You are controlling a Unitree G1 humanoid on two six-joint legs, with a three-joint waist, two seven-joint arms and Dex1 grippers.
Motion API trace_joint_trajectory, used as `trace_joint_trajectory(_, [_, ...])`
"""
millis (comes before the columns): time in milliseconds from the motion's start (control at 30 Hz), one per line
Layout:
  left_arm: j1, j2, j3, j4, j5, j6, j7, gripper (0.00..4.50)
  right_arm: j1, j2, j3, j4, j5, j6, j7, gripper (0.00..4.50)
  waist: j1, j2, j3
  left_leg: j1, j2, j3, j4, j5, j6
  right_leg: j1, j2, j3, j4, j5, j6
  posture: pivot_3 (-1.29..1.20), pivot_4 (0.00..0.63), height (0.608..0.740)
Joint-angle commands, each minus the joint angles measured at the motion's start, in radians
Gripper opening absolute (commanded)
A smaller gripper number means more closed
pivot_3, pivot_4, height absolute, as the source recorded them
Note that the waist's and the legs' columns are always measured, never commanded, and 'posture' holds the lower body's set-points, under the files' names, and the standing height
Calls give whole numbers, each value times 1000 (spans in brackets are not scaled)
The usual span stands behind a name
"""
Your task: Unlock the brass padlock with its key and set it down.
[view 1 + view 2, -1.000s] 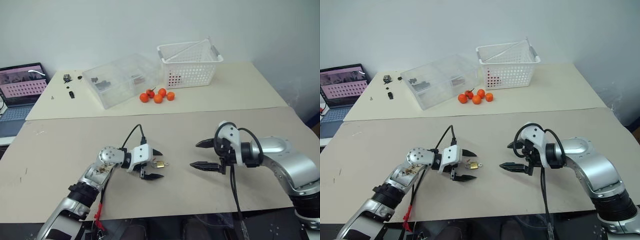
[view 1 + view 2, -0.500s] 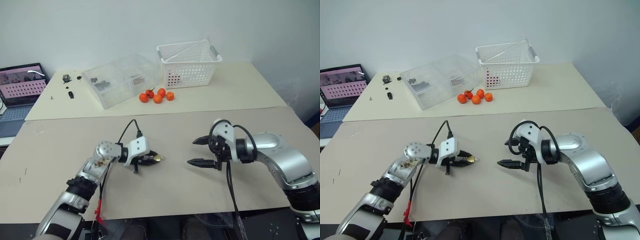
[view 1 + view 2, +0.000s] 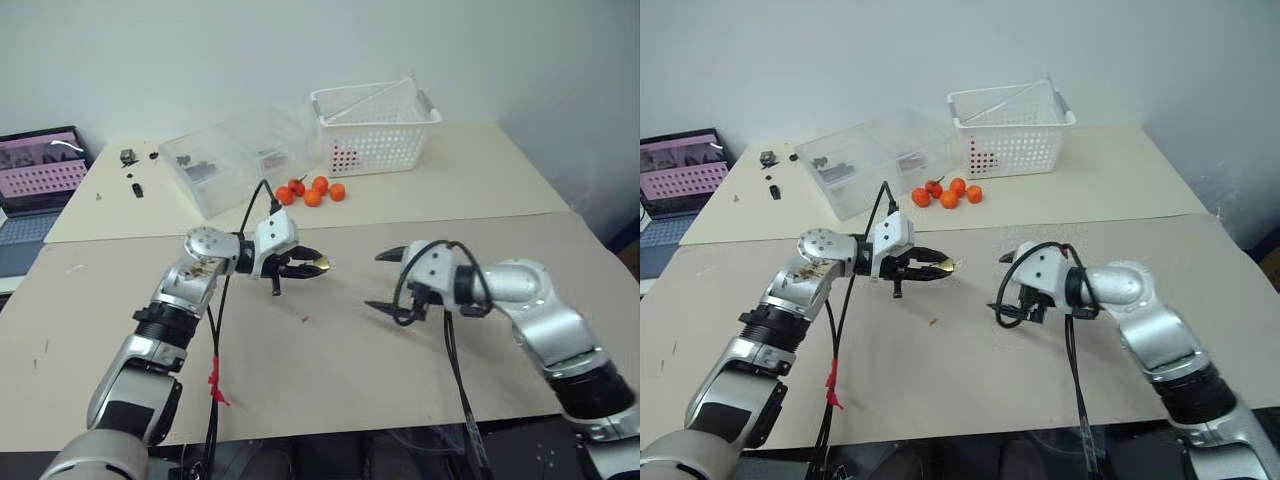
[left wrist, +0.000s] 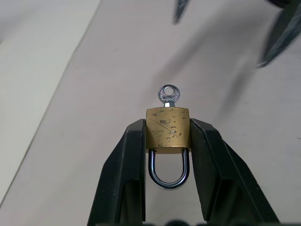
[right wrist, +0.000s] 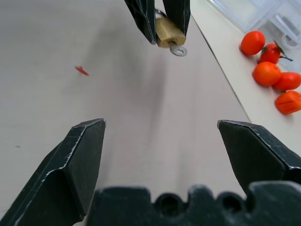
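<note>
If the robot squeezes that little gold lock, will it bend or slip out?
Probably no bending: the brass padlock looks like solid metal, held flat between the left gripper fingers. Its scuffed, smooth sides might slip if bumped. The key sticking out could twist it when the open right gripper grabs.

Between my left gripper's (image 4: pixel 167 141) matt black plastic fingers (image 4: pixel 129 174) sits the brass padlock (image 4: pixel 168 131), its gold body dull and scratched, its steel shackle (image 4: pixel 168 173) smooth and glossy. The key (image 4: pixel 167 95) is bright silvery metal. My right gripper's (image 5: pixel 169 141) fingers (image 5: pixel 77 160) are the same matt black, scuffed pale along the edges. The table (image 3: pixel 350 360) is a matt beige, paper-like sheet. The basket (image 3: pixel 375 128) is white perforated plastic, the box (image 3: pixel 235 155) clear glossy plastic, and the small orange fruits (image 5: pixel 270 77) are smooth and shiny.
</note>
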Motion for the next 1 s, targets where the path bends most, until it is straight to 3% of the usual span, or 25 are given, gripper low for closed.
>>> trace_joint_trajectory(33, [-82,16,-1,87,-6,-56,-116,828,15,-6,5,38,-185,-286,-142,4500,1,0,0,0,0,0,0,0,0,-1,0,0,0,0,0,0,150,740])
trace_joint_trajectory(267, [-168,28,-78,203,-84,18,-339,828,110,-6,-21,41,-296,-520,-253,4500,1,0,0,-1,-1,0,0,0,0,0,0,0,-1,0,0,0,150,740])
trace_joint_trajectory(433, [-203,59,-239,204,-169,16,-342,828,151,1,-23,54,-399,-604,-334,4500,-4,-1,0,0,-1,0,2,-1,2,1,0,1,0,0,0,0,150,740])
trace_joint_trajectory(633, [-248,52,-322,215,-228,15,-342,828,161,9,-31,73,-448,-689,-398,4500,-6,-1,0,0,1,0,2,-1,2,1,2,1,0,0,0,0,150,740])
trace_joint_trajectory(1000, [-307,-25,-349,292,-237,-15,-342,828,199,41,-23,26,-411,-688,-361,4500,-13,-1,1,0,3,0,5,-5,9,2,5,2,0,0,0,0,150,740])
